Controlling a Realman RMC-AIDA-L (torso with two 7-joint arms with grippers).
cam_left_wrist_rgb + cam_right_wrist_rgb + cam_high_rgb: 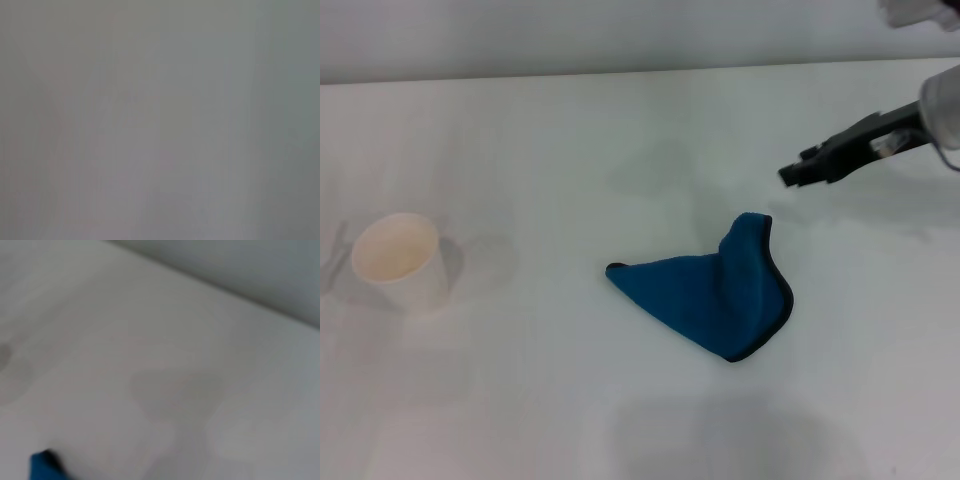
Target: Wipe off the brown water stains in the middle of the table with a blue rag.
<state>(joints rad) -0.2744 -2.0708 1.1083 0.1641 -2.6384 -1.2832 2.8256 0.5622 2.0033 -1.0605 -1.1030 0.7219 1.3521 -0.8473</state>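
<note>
Mid-table the blue rag [720, 295] lies loose, no tan stains visible on the table [520, 400]. Right gripper [798, 172] hovers beyond it, can't tell if its fingers are parted; wiping looks done

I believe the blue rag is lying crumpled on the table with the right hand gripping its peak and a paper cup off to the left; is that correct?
Not quite. In the head view the right hand hangs above the table, apart from the blue rag, gripping nothing. The rag does lie crumpled there, and the paper cup does stand to the left.
</note>
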